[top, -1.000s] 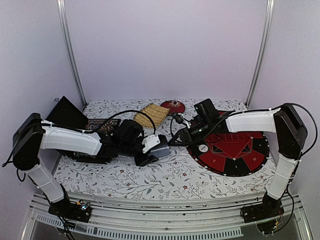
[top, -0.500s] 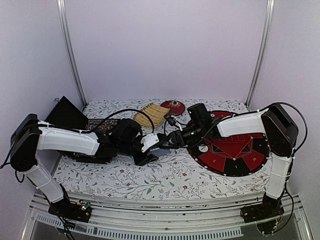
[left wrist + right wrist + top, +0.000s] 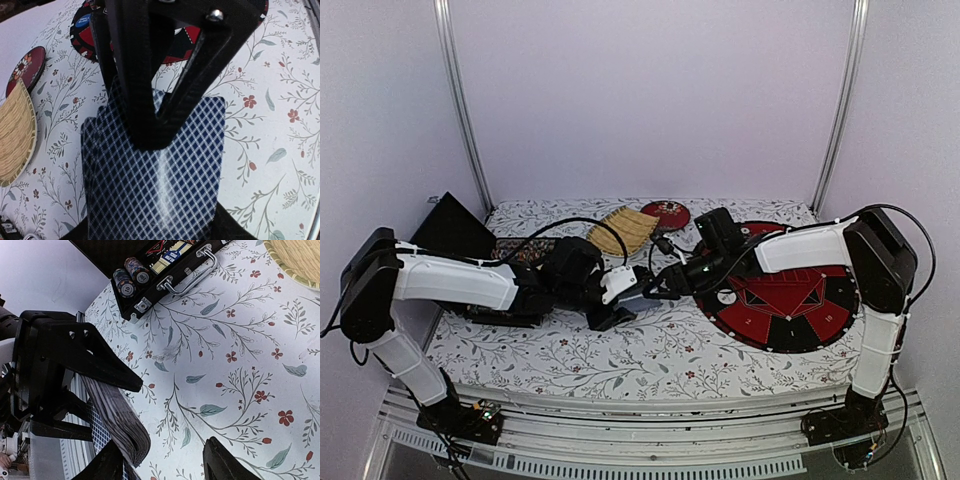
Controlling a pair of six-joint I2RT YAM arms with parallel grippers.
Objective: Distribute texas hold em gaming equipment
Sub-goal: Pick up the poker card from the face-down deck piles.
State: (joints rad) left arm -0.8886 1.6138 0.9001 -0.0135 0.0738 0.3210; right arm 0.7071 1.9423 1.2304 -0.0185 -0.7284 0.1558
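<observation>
My left gripper (image 3: pixel 618 302) is part open around the card deck (image 3: pixel 638 293), holding it above the table's middle. In the left wrist view the deck's blue-checked back (image 3: pixel 150 185) fills the lower middle of the frame. My right gripper (image 3: pixel 662 284) is open at the deck's free end. One of its fingers (image 3: pixel 145 100) lies over the card backs; the other finger (image 3: pixel 225 462) stands well apart. The deck's bent edge (image 3: pixel 125 435) sits between them, close to the left finger (image 3: pixel 107 462). Poker chips (image 3: pixel 131 276) stand in the black case (image 3: pixel 515 252). A white button (image 3: pixel 726 297) lies on the round red mat (image 3: pixel 790 305).
A woven bamboo tray (image 3: pixel 622 230) and a round red dish (image 3: pixel 666 212) sit at the back centre. The open case with its metal handle (image 3: pixel 187 275) lies at the left, behind my left arm. The floral cloth (image 3: pixel 650 350) covers the table.
My right gripper has moved left from the mat's edge to the deck's end. My left gripper has kept hold of the deck and shifted only slightly.
</observation>
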